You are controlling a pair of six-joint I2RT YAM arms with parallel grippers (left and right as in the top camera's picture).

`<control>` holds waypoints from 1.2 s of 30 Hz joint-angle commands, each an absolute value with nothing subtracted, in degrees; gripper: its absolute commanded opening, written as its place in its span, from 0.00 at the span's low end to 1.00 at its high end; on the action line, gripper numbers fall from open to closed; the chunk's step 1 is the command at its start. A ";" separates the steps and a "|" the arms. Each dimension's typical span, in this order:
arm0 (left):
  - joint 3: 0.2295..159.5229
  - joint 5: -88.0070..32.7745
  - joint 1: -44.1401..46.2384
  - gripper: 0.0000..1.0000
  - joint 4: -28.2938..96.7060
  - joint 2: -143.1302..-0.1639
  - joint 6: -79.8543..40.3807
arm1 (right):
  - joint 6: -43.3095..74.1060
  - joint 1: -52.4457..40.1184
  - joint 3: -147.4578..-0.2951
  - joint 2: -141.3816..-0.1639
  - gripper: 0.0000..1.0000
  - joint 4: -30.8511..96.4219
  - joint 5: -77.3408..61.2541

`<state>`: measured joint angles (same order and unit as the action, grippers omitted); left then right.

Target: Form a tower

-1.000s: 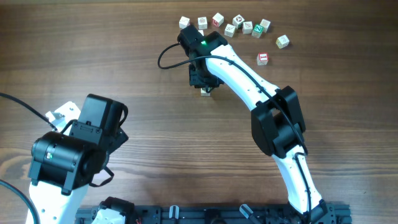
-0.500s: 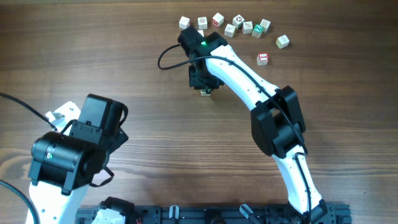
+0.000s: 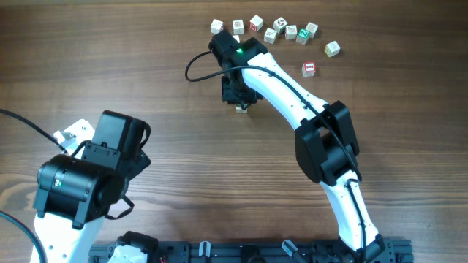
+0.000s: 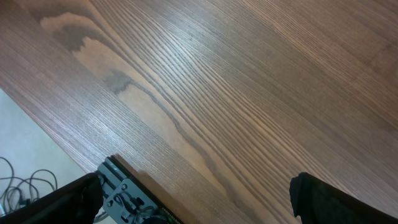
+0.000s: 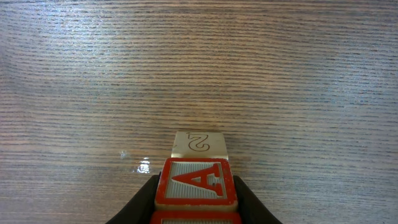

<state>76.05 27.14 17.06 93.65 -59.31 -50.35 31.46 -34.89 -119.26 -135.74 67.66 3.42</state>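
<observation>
My right gripper (image 5: 196, 194) is shut on a wooden cube (image 5: 196, 182) with a red frame and a red letter A. Its dark fingers (image 5: 144, 200) press the cube's two sides. Just past the A cube lies the pale face of another cube (image 5: 199, 144), printed with a 2, which is all the wrist view shows of the tower. I cannot tell whether the two cubes touch. From overhead, the right gripper (image 3: 238, 93) hangs over a small pale cube (image 3: 242, 107) that peeks out below it. My left gripper (image 4: 196, 205) is open over bare wood, holding nothing.
Several loose cubes (image 3: 281, 28) lie in a row at the table's far edge, and one with red print (image 3: 309, 69) sits nearer. A black cable (image 3: 194, 69) loops left of the right wrist. The left wrist view shows the table's edge, a black rail (image 4: 124, 194) and pale floor (image 4: 18, 143).
</observation>
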 commanded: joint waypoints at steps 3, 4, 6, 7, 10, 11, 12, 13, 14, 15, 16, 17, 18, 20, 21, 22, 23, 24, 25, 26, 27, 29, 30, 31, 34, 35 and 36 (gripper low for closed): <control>76.07 27.27 16.75 1.00 93.67 -59.09 -51.46 | 31.22 -35.22 -118.45 -134.61 0.04 67.53 2.90; 76.07 27.27 16.75 1.00 93.67 -59.09 -51.46 | 31.03 -35.22 -118.45 -134.63 0.05 67.55 2.90; 76.07 27.27 16.75 1.00 93.67 -59.09 -51.46 | 31.00 -35.22 -118.45 -134.65 0.05 67.53 2.90; 76.07 27.27 16.75 1.00 93.67 -59.09 -51.46 | 31.00 -35.22 -118.45 -134.67 0.05 67.55 2.90; 76.07 27.27 16.75 1.00 93.67 -59.09 -51.46 | 30.81 -35.22 -118.45 -134.69 0.05 67.66 2.87; 76.07 27.27 16.75 1.00 93.67 -59.09 -51.46 | 30.79 -35.22 -118.45 -134.69 0.05 67.70 2.90; 76.07 27.27 16.75 1.00 93.67 -59.09 -51.46 | 30.81 -35.22 -118.45 -134.69 0.05 67.72 2.90; 76.07 27.27 16.75 1.00 93.67 -59.09 -51.46 | 30.81 -35.22 -118.45 -134.72 0.05 67.70 2.90; 76.07 27.27 16.75 1.00 93.67 -59.09 -51.46 | 30.79 -35.22 -118.41 -134.80 0.05 67.70 2.90; 76.07 27.27 16.75 1.00 93.67 -59.09 -51.46 | 30.81 -35.22 -118.41 -134.82 0.05 67.75 2.90; 76.07 27.27 16.75 1.00 93.67 -59.09 -51.46 | 30.81 -35.22 -118.41 -134.91 0.05 67.75 2.90; 76.07 27.27 16.75 1.00 93.67 -59.09 -51.46 | 30.81 -35.22 -118.41 -134.93 0.05 67.75 2.90; 76.07 27.27 16.75 1.00 93.67 -59.09 -51.46 | 30.83 -35.22 -118.41 -135.02 0.05 67.72 2.90; 76.07 27.27 16.75 1.00 93.67 -59.09 -51.46 | 30.81 -35.22 -118.41 -135.24 0.05 67.75 2.87; 76.07 27.27 16.75 1.00 93.67 -59.09 -51.46 | 30.79 -35.22 -118.41 -135.28 0.05 67.79 2.90; 76.07 27.27 16.75 1.00 93.67 -59.09 -51.46 | 30.81 -35.22 -118.41 -135.28 0.05 67.79 2.90; 76.07 27.27 16.75 1.00 93.67 -59.09 -51.46 | 30.81 -35.22 -118.41 -135.28 0.05 67.79 2.90; 76.07 27.27 16.75 1.00 93.67 -59.09 -51.48 | 30.59 -35.22 -118.41 -135.35 0.05 67.77 2.90; 76.07 27.27 16.75 1.00 93.67 -59.09 -51.46 | 30.57 -35.22 -118.41 -135.44 0.05 67.77 2.87; 76.07 27.27 16.75 1.00 93.67 -59.09 -51.46 | 30.55 -35.22 -118.41 -135.55 0.05 67.77 2.90; 76.07 27.27 16.75 1.00 93.67 -59.09 -51.46 | 30.55 -35.22 -118.41 -135.55 0.05 67.77 2.87; 76.07 27.27 16.75 1.00 93.67 -59.09 -51.46 | 30.55 -35.22 -118.41 -135.55 0.04 67.75 2.90; 76.07 27.27 16.75 1.00 93.67 -59.09 -51.46 | 30.55 -35.22 -118.41 -135.55 0.05 67.75 2.90; 76.07 27.27 16.75 1.00 93.67 -59.09 -51.46 | 30.55 -35.22 -118.41 -135.55 0.05 67.75 2.90; 76.07 27.27 16.75 1.00 93.67 -59.09 -51.46 | 30.55 -35.22 -118.41 -135.55 0.05 67.72 2.92; 76.07 27.27 16.75 1.00 93.67 -59.09 -51.46 | 30.55 -35.22 -118.41 -135.55 0.05 67.72 2.92; 76.07 27.27 16.75 1.00 93.67 -59.09 -51.46 | 30.52 -35.22 -118.41 -135.55 0.04 67.72 2.92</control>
<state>76.05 27.16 17.06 93.65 -59.31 -50.35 31.22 -34.89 -119.26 -135.74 67.68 3.42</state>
